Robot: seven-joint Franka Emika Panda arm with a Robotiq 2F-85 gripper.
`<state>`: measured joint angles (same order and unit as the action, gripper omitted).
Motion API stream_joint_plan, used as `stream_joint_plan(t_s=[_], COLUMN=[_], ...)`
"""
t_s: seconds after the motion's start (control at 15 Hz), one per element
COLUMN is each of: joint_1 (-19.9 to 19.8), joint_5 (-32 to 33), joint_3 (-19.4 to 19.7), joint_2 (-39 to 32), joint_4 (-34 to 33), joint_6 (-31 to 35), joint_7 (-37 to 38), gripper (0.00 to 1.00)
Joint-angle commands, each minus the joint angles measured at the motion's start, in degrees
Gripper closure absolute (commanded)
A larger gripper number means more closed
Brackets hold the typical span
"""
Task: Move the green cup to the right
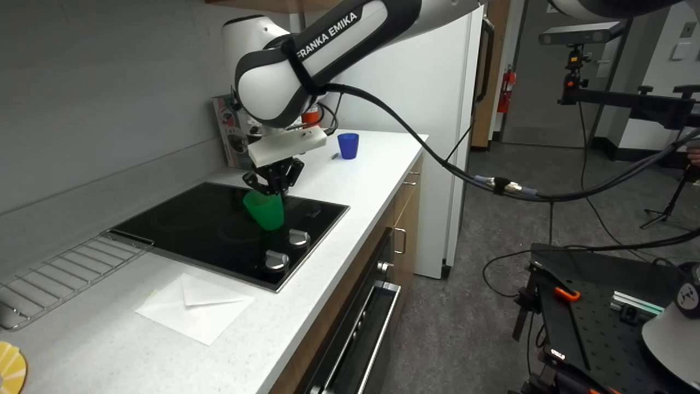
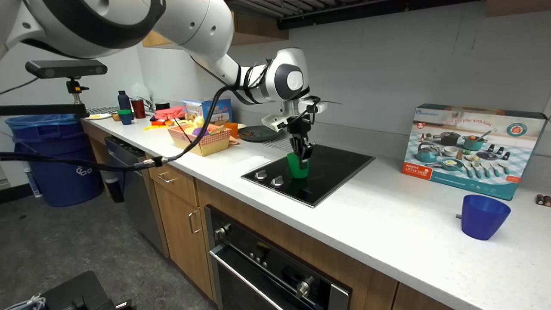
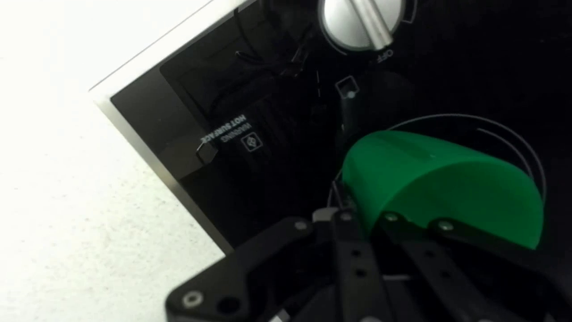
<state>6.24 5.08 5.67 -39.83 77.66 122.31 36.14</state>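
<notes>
The green cup (image 1: 266,212) is on or just above the black cooktop (image 1: 180,216); I cannot tell whether its base touches. It leans, with its rim toward the upper left in this exterior view. It also shows in an exterior view (image 2: 297,168) and in the wrist view (image 3: 402,156), where its open mouth faces right. My gripper (image 1: 278,189) is at the cup's rim, also seen in an exterior view (image 2: 303,156). In the wrist view its fingers (image 3: 368,221) are close together with the cup's wall between them, one finger inside the mouth. The fingertips are hidden.
A dark blue cup (image 2: 483,219) stands on the white counter, near a toy box (image 2: 469,150) against the wall. Two cooktop knobs (image 1: 299,238) are close to the green cup. A white envelope (image 1: 202,306), a wire rack (image 1: 82,268) and a basket (image 2: 211,142) are also on the counter.
</notes>
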Motion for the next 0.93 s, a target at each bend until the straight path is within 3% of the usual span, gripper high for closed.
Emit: stream_joint_plan(t_s=[0.0, 0.47, 0.87], joint_1=[-1.4, -5.6, -9.3], joint_5=[-1.2, -2.6, -1.9], joint_3=[1.2, 2.7, 3.0], joint_2=[3.6, 7.2, 8.3], joint_4=[6.0, 11.0, 12.4], joint_6=[0.5, 0.6, -0.2], joint_7=[0.5, 1.6, -6.4], gripper=[0.99, 0.99, 0.99])
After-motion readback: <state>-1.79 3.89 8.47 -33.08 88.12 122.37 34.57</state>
